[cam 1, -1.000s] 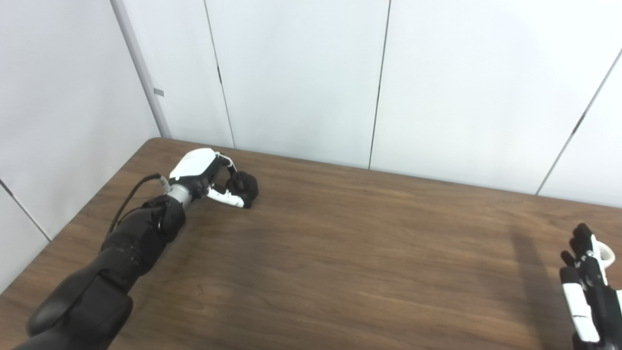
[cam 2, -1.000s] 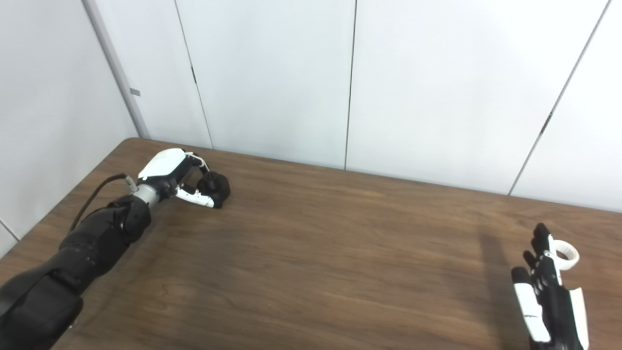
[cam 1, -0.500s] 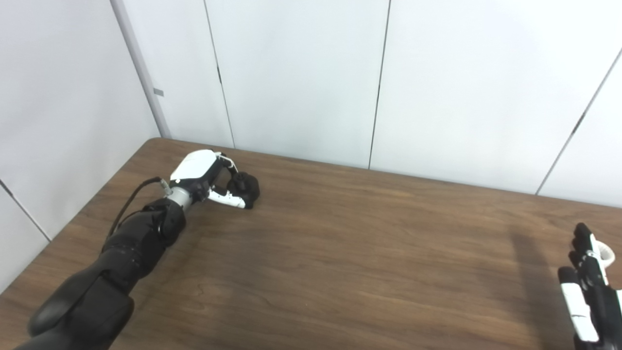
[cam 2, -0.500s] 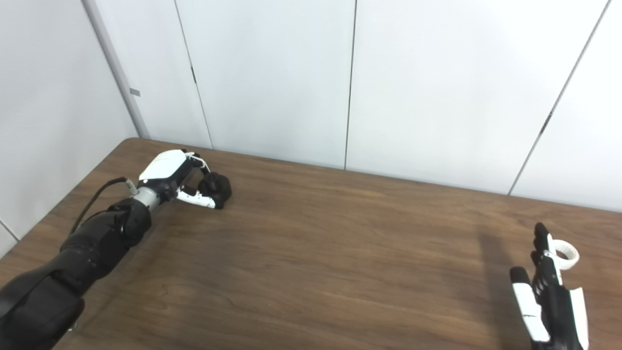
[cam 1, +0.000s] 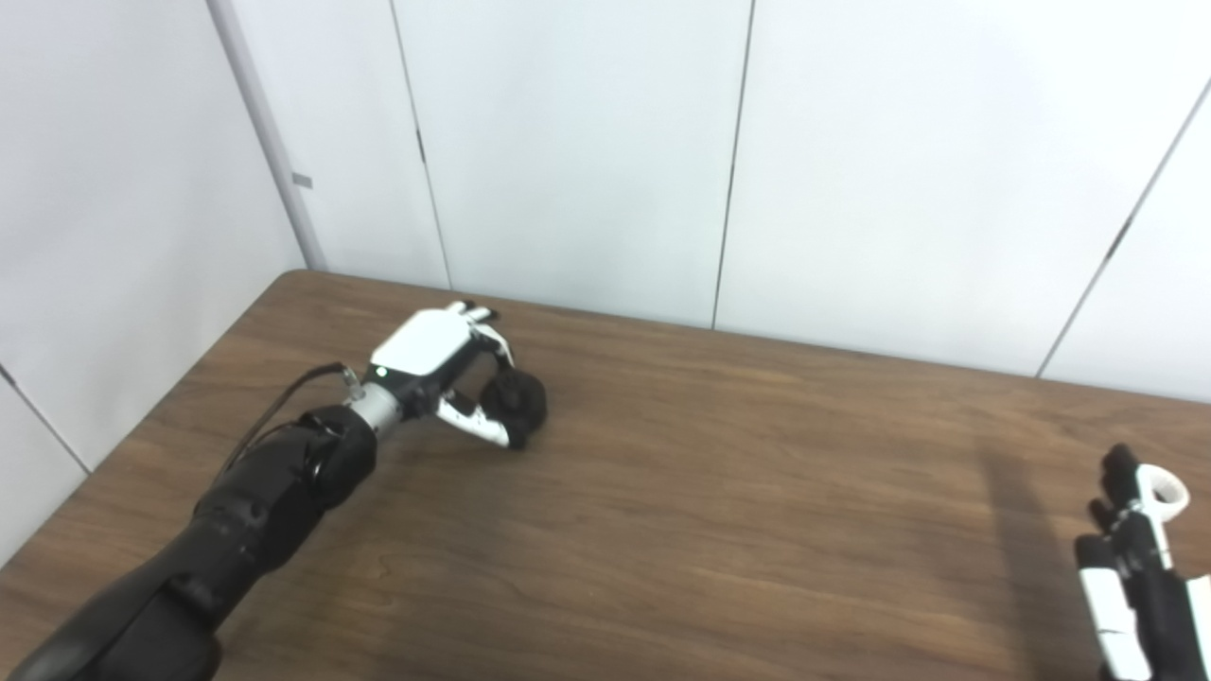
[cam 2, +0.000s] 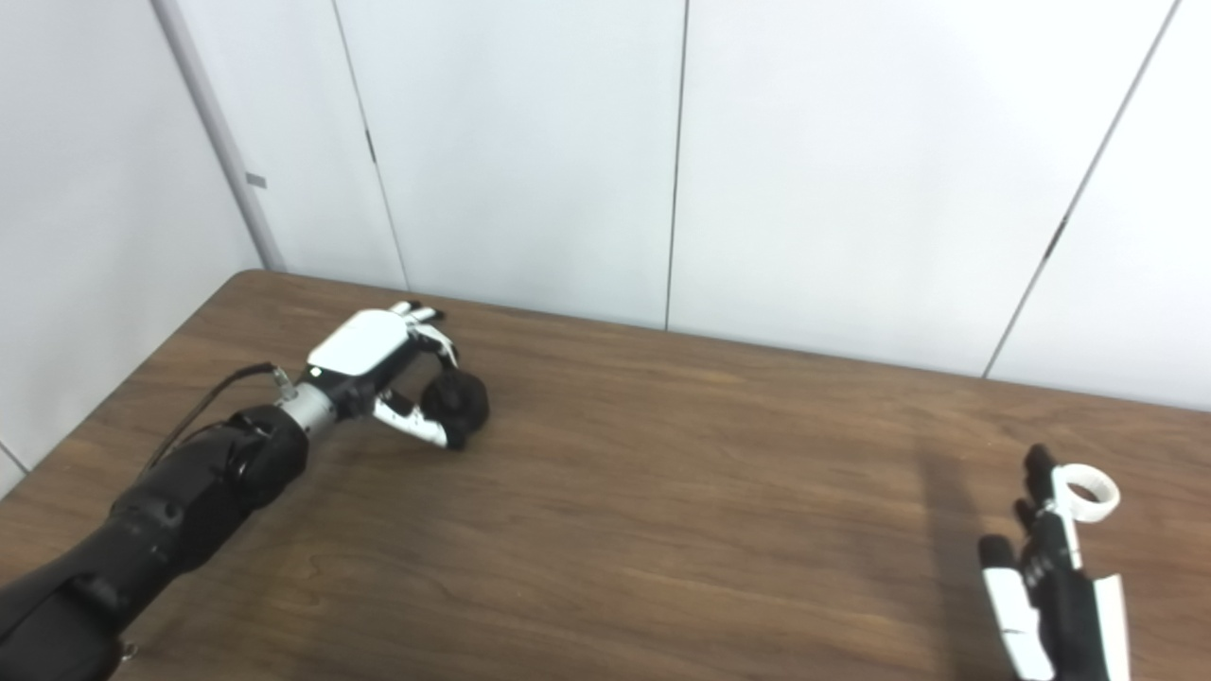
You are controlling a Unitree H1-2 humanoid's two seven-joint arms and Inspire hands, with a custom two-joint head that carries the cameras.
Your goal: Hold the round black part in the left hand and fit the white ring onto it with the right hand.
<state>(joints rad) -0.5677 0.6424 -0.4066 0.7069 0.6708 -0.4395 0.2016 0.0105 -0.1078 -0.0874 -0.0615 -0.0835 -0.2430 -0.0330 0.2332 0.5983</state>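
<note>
The round black part sits in the curled fingers and thumb of my left hand, low over the table's far left area; I cannot tell whether it touches the wood. My left hand is shut on it. The white ring lies flat on the table at the right edge. My right hand reaches in from the bottom right with its fingers stretched out and apart, the fingertips just left of the ring. It holds nothing. In the left eye view the ring is partly behind those fingers.
The brown wooden table runs across the whole view, with its far edge against white wall panels and its left edge near a side wall. A black cable trails from the left wrist.
My left hand has carried the black part to the right and a little nearer, away from the far left corner. My right hand has drawn back slightly, uncovering more of the ring. The camera shifted a little.
</note>
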